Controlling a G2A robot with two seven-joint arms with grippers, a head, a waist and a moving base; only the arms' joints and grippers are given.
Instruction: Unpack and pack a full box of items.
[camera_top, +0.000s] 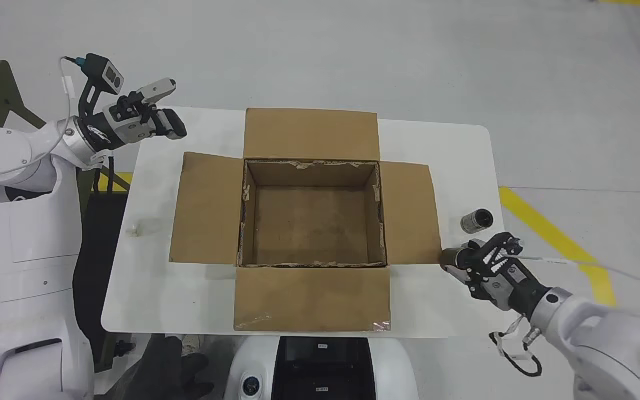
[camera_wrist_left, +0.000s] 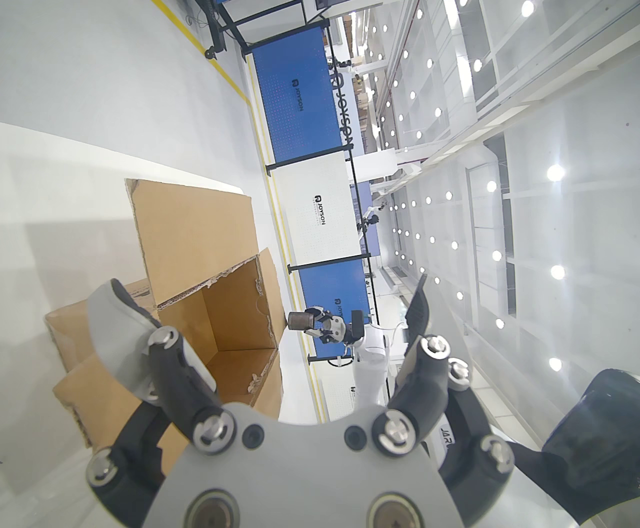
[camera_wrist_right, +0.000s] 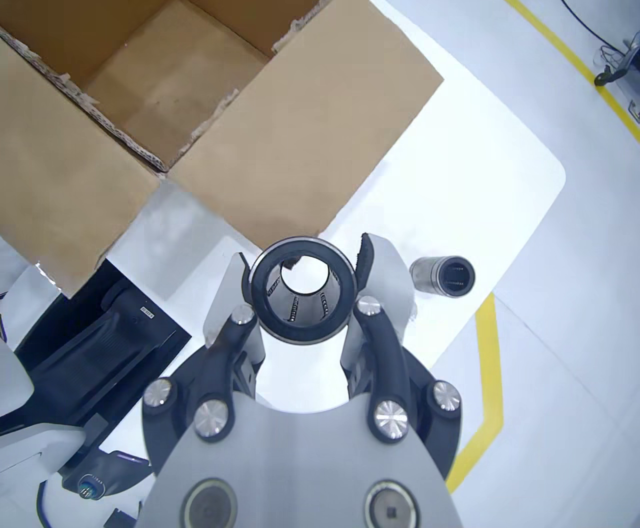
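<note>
Top view, clock bearings taken from the box centre.

White table (camera_top: 460, 160): it carries everything below.

Cardboard box (camera_top: 205, 205): sits mid-table, open, with all four flaps folded out flat at 12, 3, 6 and 9 o'clock.

Left gripper (camera_top: 168, 108): I see it at 10 o'clock, over the table's far corner and well apart from the box. Its jaws are spread wide with nothing between them.

Right gripper (camera_top: 465, 260): at about 4 o'clock, just off the near corner of the 3 o'clock flap. Its jaws are pinching a metal cylinder (camera_wrist_right: 259, 297), a hollow sleeve with a dark rim. The sleeve lies on its side, one end toward the flap edge. I cannot tell whether it touches the flap.

Second cylinder (camera_top: 478, 218): same kind, standing upright on the table at 3 o'clock, just beyond the flap, near the held one but apart from it.
</note>
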